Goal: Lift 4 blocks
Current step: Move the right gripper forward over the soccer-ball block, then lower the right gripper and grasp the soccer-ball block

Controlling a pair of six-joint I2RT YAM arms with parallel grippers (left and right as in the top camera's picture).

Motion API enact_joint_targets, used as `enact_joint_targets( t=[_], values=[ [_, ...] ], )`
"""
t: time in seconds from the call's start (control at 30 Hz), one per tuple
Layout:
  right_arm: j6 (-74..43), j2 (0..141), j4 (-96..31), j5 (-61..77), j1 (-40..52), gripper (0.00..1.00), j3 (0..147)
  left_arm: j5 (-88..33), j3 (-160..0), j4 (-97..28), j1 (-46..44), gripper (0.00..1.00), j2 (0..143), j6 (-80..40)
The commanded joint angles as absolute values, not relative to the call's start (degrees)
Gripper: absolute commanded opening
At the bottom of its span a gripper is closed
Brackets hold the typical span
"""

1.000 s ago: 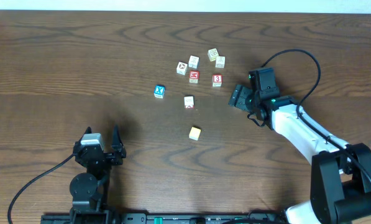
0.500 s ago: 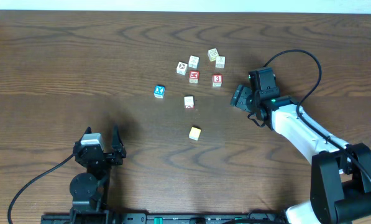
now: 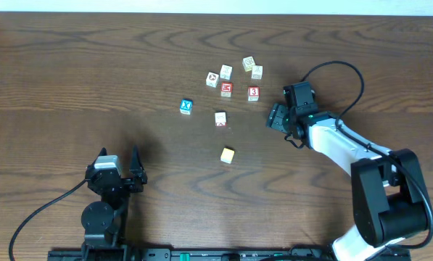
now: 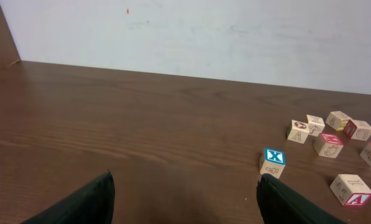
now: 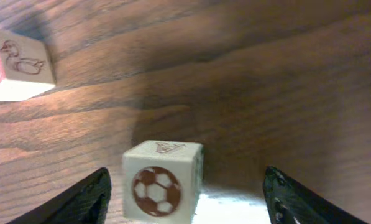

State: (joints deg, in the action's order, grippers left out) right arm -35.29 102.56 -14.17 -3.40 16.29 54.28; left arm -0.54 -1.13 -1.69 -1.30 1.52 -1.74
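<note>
Near the table's middle lie the blocks: a pale yellow one (image 3: pixel 227 154), a white one with a red mark (image 3: pixel 220 119), a red "3" (image 3: pixel 253 92) and more white ones (image 3: pixel 226 71) behind. My right gripper (image 3: pixel 274 116) sits low, right of the white block and apart from it. In the right wrist view a white block with a football picture (image 5: pixel 163 186) stands just ahead between the open fingers of that gripper (image 5: pixel 186 171), nearer the left finger and touching neither. My left gripper (image 3: pixel 119 156) rests open and empty at the front left, seen wide open (image 4: pixel 185 177).
A blue cube with a white X (image 3: pixel 186 106) lies left of the group and shows ahead of the left gripper (image 4: pixel 273 160). A red cube (image 3: pixel 226 89) sits among the white ones. Another block with a duck drawing (image 5: pixel 20 65) lies ahead-left of the right fingers.
The right wrist has come down a little, toward the table. The blocks and the left arm have not moved.
</note>
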Motion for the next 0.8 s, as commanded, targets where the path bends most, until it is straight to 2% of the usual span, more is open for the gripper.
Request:
enact_joint_targets(
  t=[0.0, 0.6, 0.77],
  values=[
    [-31.88, 103.26, -13.39, -4.03, 17.74, 0.70, 55.11, 0.54, -0.23, -4.23, -1.48, 0.73, 1.48, -2.46],
    [-26.76, 103.26, -12.95, -4.03, 18.22, 0.38, 55.11, 0.54, -0.23, -4.23, -1.48, 0.74, 1.48, -2.46],
    [-21.37, 103.26, -12.73, -4.03, 18.22, 0.34, 55.11, 0.54, -0.23, -4.23, -1.48, 0.74, 1.48, -2.46]
  ],
)
